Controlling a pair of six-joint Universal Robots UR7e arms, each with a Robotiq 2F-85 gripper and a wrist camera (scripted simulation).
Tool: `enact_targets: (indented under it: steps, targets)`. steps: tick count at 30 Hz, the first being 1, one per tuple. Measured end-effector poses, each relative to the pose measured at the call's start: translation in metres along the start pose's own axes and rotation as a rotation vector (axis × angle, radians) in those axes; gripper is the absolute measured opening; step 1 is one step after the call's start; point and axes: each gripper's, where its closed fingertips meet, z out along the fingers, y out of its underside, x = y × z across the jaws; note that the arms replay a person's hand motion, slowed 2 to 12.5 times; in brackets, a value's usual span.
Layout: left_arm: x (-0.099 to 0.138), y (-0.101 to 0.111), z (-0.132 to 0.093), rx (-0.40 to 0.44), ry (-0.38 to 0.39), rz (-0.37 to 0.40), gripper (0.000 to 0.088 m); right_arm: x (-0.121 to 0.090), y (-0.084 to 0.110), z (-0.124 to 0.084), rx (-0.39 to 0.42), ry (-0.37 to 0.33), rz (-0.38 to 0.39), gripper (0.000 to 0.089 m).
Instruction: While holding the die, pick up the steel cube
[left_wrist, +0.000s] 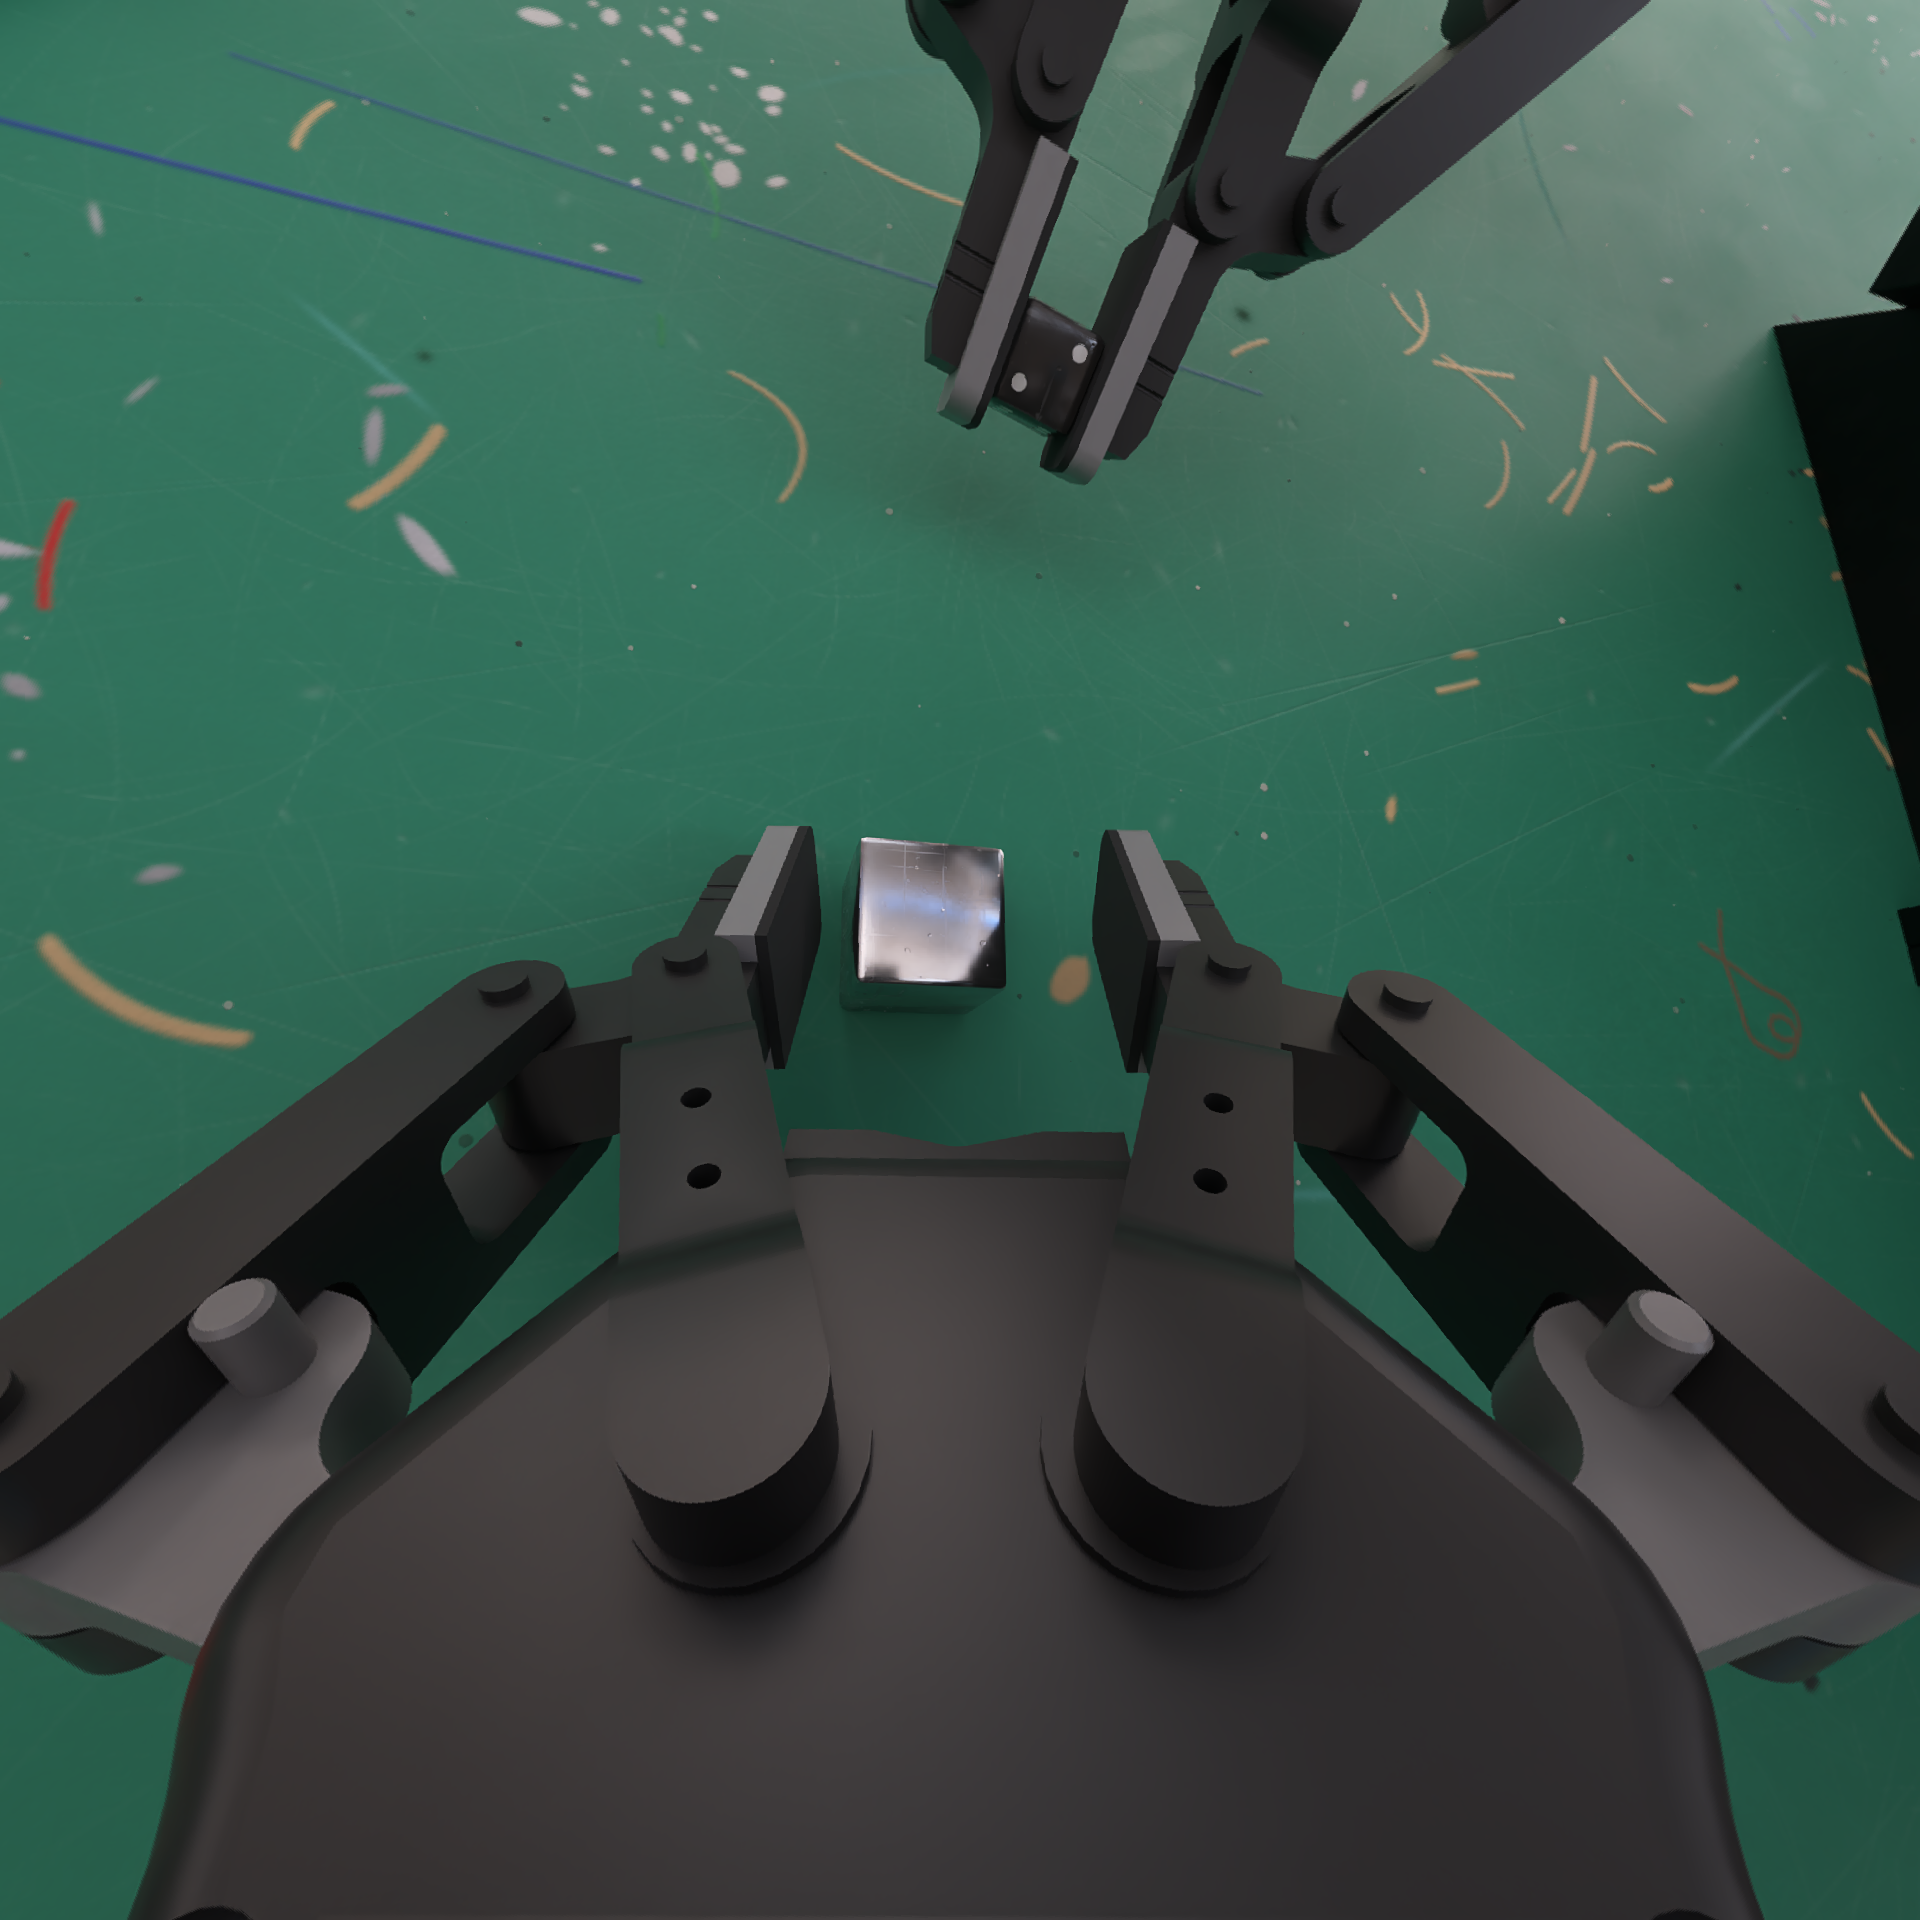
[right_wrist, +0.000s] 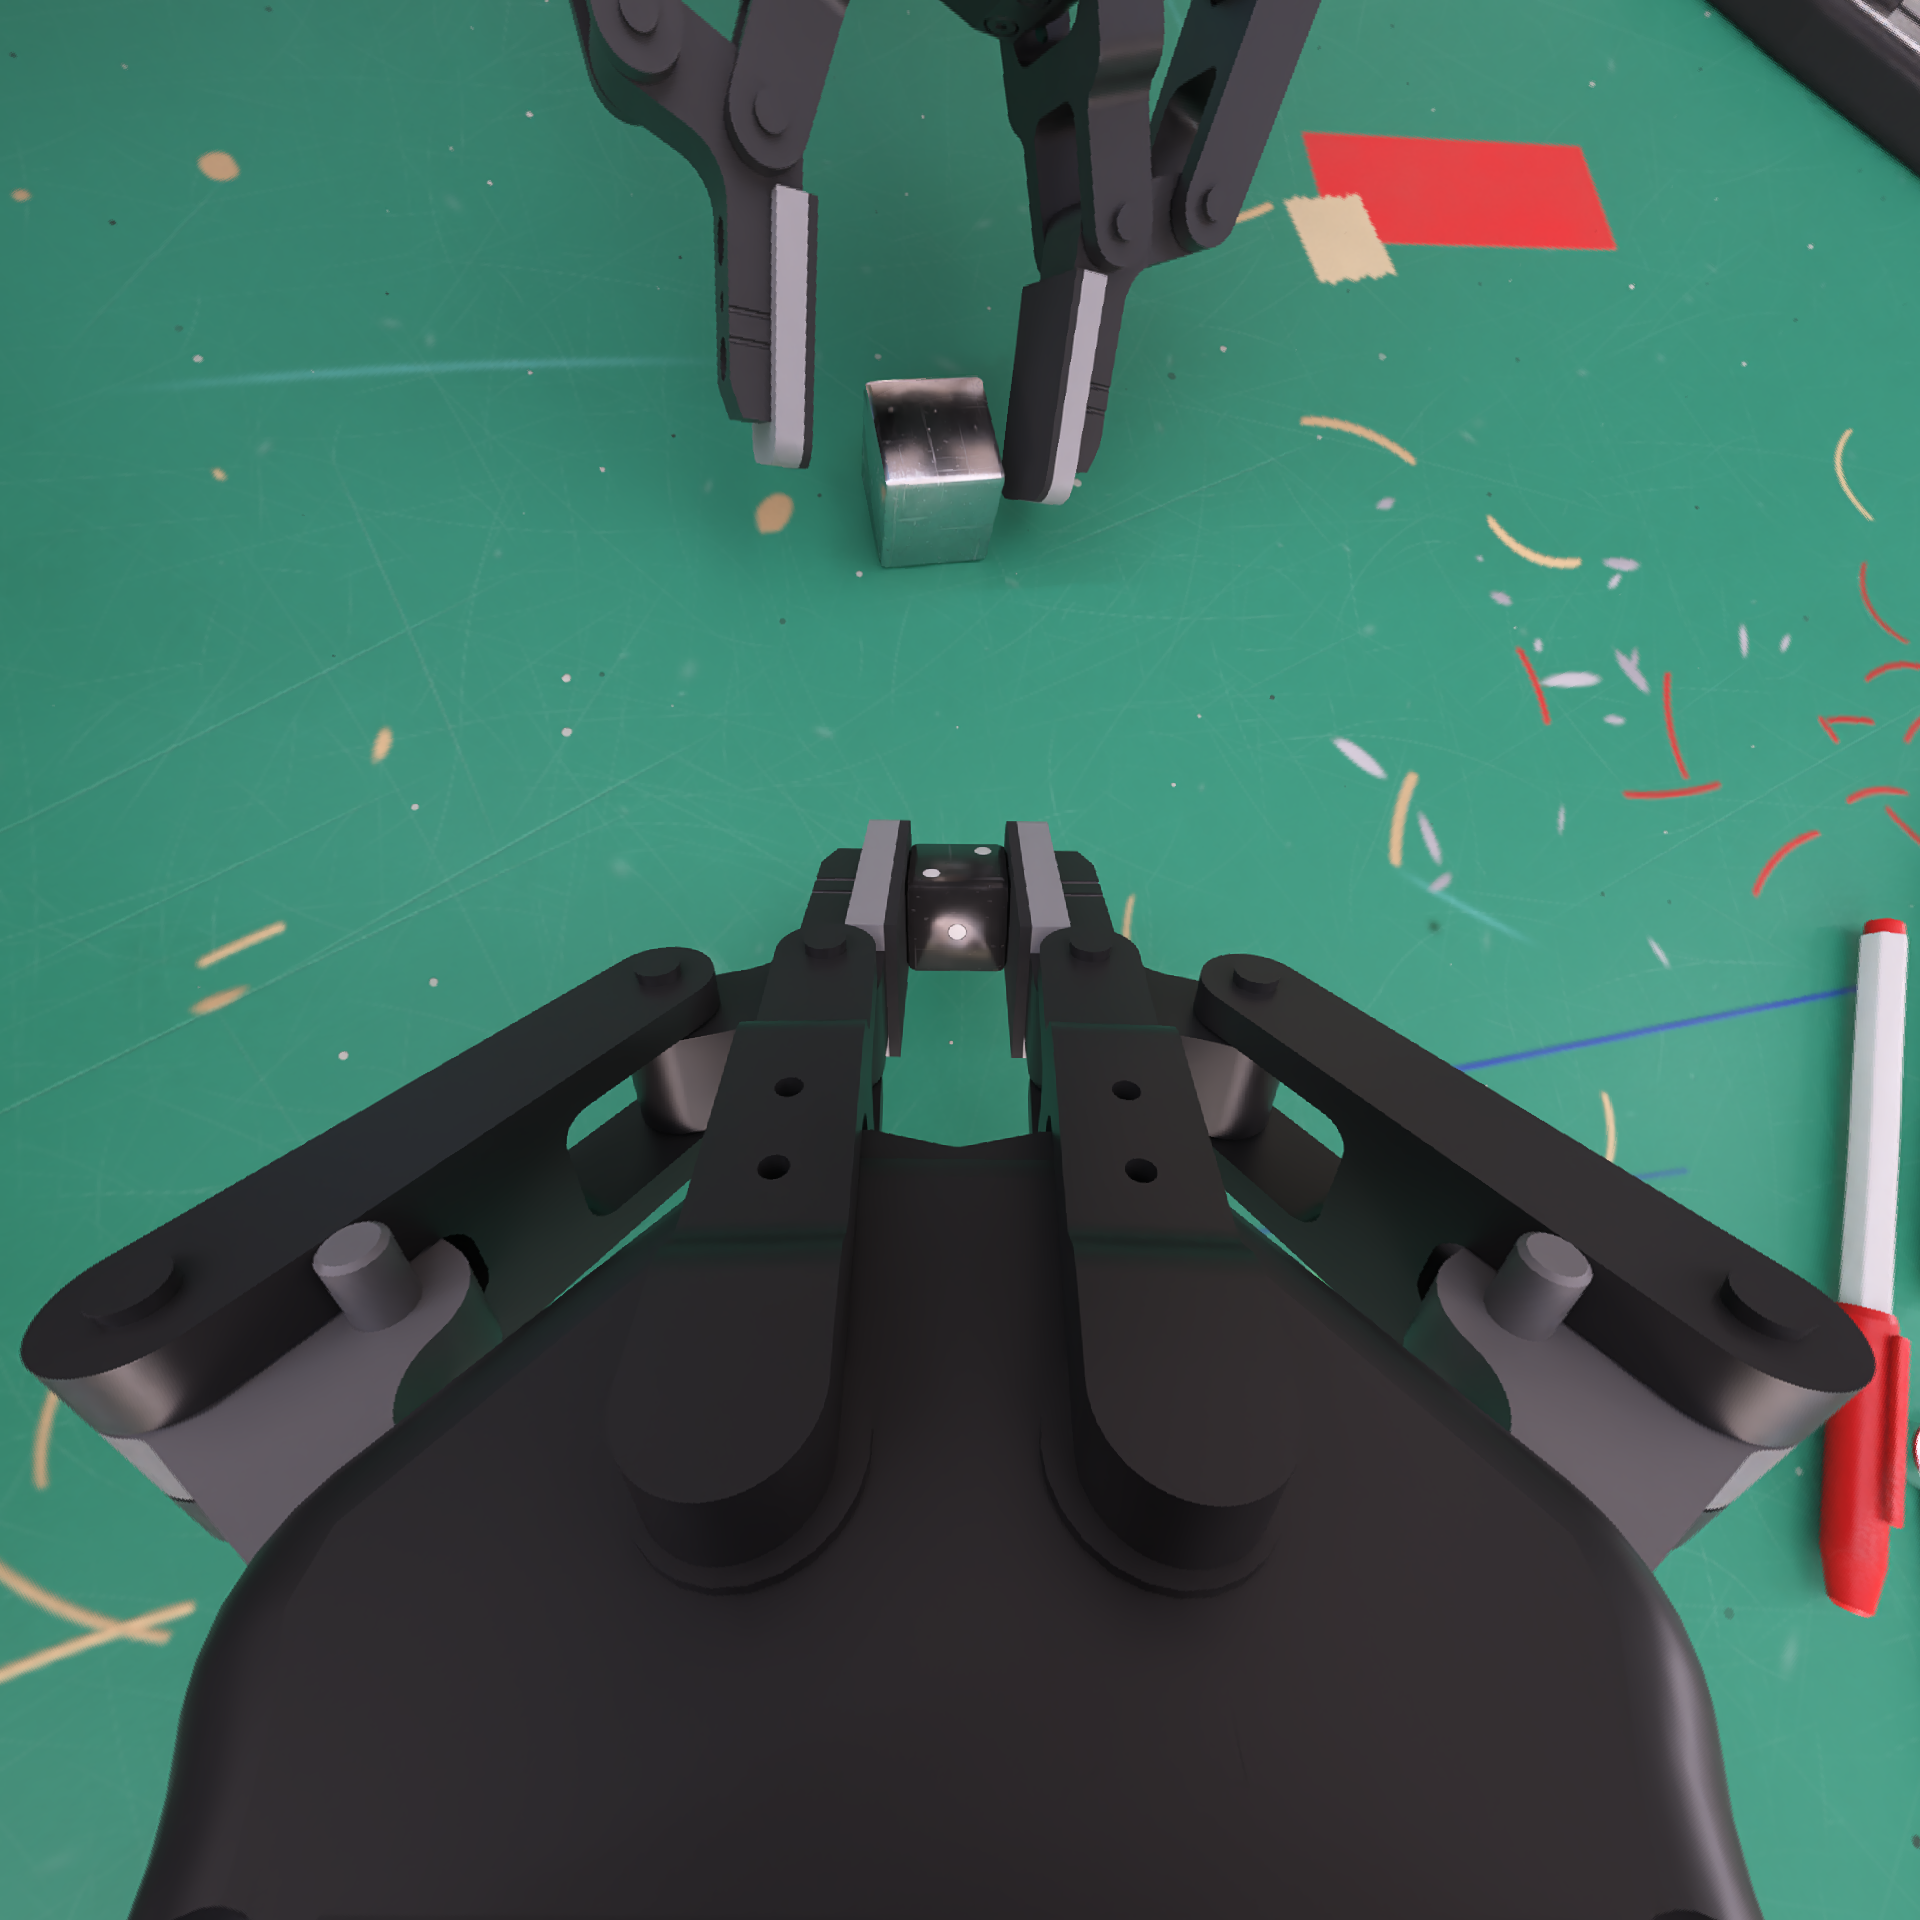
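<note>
Two tools worked over one green desk (right_wrist: 416, 644), scratched and flecked with paint, whose edges showed in neither view, so positions are given against the desk's markings.

The left tool (left_wrist: 956, 930) stood spread to a moderate width, straddling the steel cube (left_wrist: 932, 914). In the left wrist view one pad lay just beside the cube and the other stood clear, with a tan paint spot (left_wrist: 1070, 979) in that gap. The right wrist view showed the fingertips low on either side of the cube, near the desk; contact could not be confirmed.

The right tool (right_wrist: 957, 904) was clamped on the die (right_wrist: 957, 914), a dark die with pale pips, carried above the desk and well apart from the cube.

A red-and-white marker (right_wrist: 1870, 1247) lay beside the right tool. A red patch (right_wrist: 1455, 192) and a tan scrap (right_wrist: 1340, 237) sat beyond the cube.

Judgement: the step in hand was the grasp of the cube, the die hold being secured. The next move called for centring, closing evenly, then a straight lift, without disturbing the right tool.

The cube had no long axis; it rested flat, side faces roughly square to the pads.
</note>
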Motion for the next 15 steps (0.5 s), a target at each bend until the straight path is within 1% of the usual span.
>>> enact_targets:
  steps: [9, 15]
  targets:
    - [-0.0007, 0.0002, 0.0001, -0.002, -0.006, 0.002, 0.0472, -0.0003, -0.0009, -0.0012, 0.006, 0.002, 0.003, 0.0159]
    - [-0.0031, 0.0006, -0.0002, -0.004, -0.022, 0.002, 0.0350, -0.0001, -0.0011, -0.0013, 0.008, 0.003, 0.005, 0.0159]
